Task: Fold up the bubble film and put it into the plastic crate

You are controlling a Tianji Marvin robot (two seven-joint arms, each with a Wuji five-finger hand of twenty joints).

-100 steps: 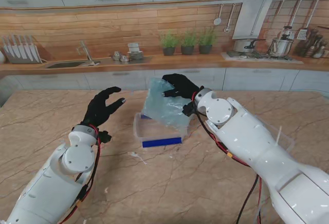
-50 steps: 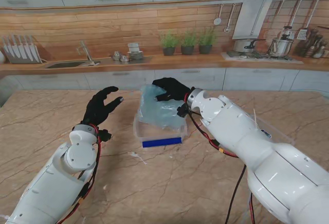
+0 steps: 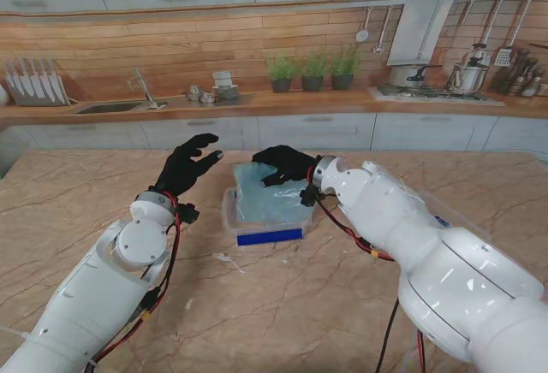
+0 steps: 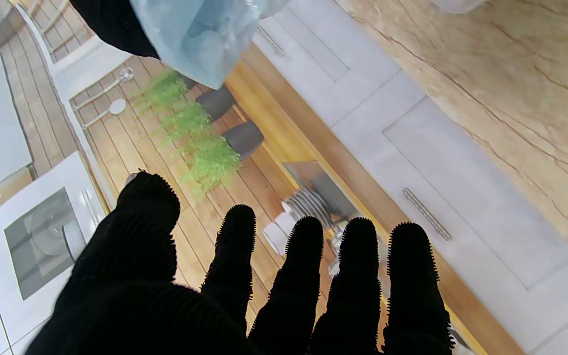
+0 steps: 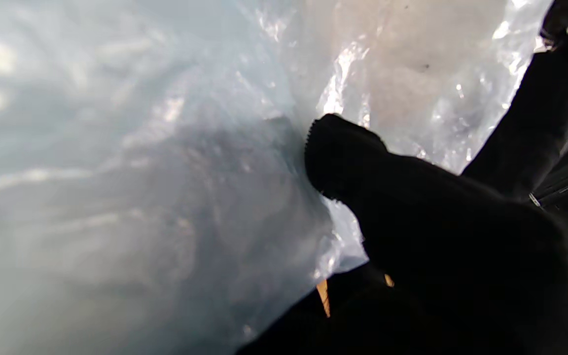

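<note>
On the far left of my stand view the marble tabletop point(image 3: 77, 210) lies bare under my left arm, which reaches up from the near corner. My left hand point(image 3: 188, 165) hangs above the tabletop, just left of the crate, released and holding nothing, its fingers spread and pointing toward the film. Its wrist camera confirms this: the gloved fingers point(image 4: 303, 266) stand apart with only the kitchen cabinets and potted plants point(image 4: 190, 133) beyond them, and a corner of the bubble film point(image 4: 205, 39) shows at the edge of that picture. A small pale scrap point(image 3: 224, 259) lies on the tabletop nearer to me than the crate; I cannot make out what it is. In the middle sits the clear plastic crate point(image 3: 229, 217), with a blue strip point(image 3: 270, 237) along its side nearest to me. The bubble film point(image 3: 267, 192), a pale bluish bunched sheet, sits in the crate's opening, filling most of it and bulging up over the rim. My right hand point(image 3: 287, 165) is on the far upper edge of the film, grasping it, fingers curled over the top. The right wrist picture is nearly filled by the crinkled translucent film point(image 5: 141, 172), with one gloved finger point(image 5: 348, 153) pressed against it. To the right, my right arm runs from the hand back to the near right corner, red and black cables point(image 3: 360, 236) trailing beneath it over the tabletop.
</note>
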